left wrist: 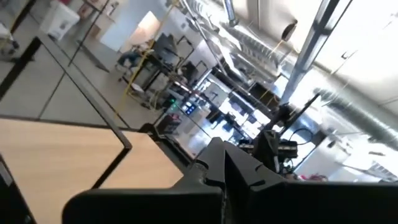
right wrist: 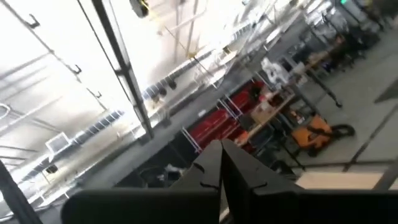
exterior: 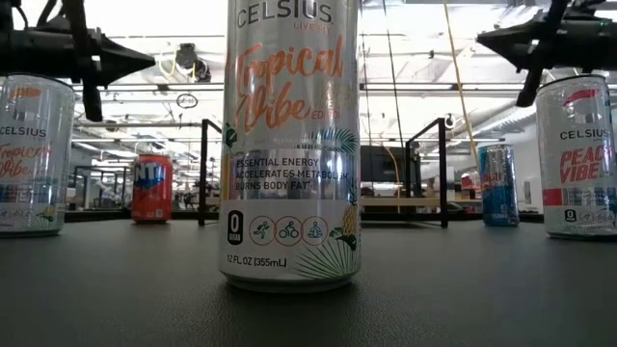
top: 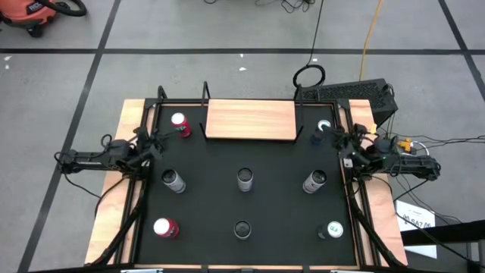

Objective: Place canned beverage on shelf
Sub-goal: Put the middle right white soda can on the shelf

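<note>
Standing empty at the far edge of the black worktop [top: 242, 159], the shelf [top: 250, 120] is a small light-wood board with thin black uprights at its corners; no can is on it.

Eight cans are spread over the worktop. A red can [top: 180, 125] stands just left of the shelf, and a blue can [top: 322, 132] stands just right of it, close to the right arm. Across the middle runs a row of three silver cans: the left can [top: 173, 180], the middle can [top: 245, 179] and the right can [top: 314, 181]. Along the near edge stand another red can [top: 166, 227], a dark-topped can [top: 242, 229] and a green-topped can [top: 332, 230]. In the low view the nearest of these fills the centre as a tall silver can [exterior: 291, 145] with a tropical print, upright on the worktop.

The left gripper [top: 155, 139] hangs over the left edge of the worktop, near the red can beside the shelf and touching nothing. Its wrist view shows the jaws pressed together with nothing between them. The right gripper [top: 341, 140] hangs over the right edge, just beside the blue can, and its jaws are likewise closed and empty. Both arms reach in from the sides of the worktop.
</note>
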Controlling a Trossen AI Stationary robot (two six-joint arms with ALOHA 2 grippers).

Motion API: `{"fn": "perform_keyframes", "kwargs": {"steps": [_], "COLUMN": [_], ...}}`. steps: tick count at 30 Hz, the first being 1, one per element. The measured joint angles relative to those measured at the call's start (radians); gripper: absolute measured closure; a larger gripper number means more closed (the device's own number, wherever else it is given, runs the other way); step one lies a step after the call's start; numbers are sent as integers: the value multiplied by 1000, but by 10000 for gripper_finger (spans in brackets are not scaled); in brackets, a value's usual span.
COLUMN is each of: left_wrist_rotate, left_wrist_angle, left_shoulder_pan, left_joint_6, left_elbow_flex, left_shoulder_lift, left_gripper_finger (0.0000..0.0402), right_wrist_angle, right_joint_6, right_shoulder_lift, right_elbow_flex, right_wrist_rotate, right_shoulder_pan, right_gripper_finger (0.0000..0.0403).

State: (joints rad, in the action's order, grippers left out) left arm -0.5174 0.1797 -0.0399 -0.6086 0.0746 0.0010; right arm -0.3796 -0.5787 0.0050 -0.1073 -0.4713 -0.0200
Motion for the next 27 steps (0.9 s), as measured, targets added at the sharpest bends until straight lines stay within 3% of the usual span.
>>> {"fn": "perform_keyframes", "kwargs": {"steps": [5, 10, 15, 20, 23, 27], "left_wrist_rotate": [19, 20, 23, 34, 18, 17], "left_wrist_angle": [55, 72, 66, -13, -47, -67], "left_shoulder_pan": [0, 0, 0, 0, 0, 1], "left_joint_6": [-63, -67, -60, 9, 45, 74], "left_elbow_flex": [1, 31, 130, 259, 331, 412], "left_shoulder_lift": [10, 47, 150, 288, 371, 479], "left_gripper_finger": [402, 402, 402, 402, 402, 402], "right_wrist_angle": [86, 188, 378, 695, 854, 897], "right_joint_6": [-57, -39, -34, -69, -121, -162], "right_shoulder_lift": [63, 200, 345, 464, 528, 612], "right_elbow_flex": [-65, -194, -388, -606, -702, -767], "right_wrist_rotate": [-1, -38, -203, -341, -338, -246], "right_shoulder_pan": [0, 0, 0, -2, -13, -25], "right_gripper_finger": [393, 345, 267, 202, 179, 167]}}
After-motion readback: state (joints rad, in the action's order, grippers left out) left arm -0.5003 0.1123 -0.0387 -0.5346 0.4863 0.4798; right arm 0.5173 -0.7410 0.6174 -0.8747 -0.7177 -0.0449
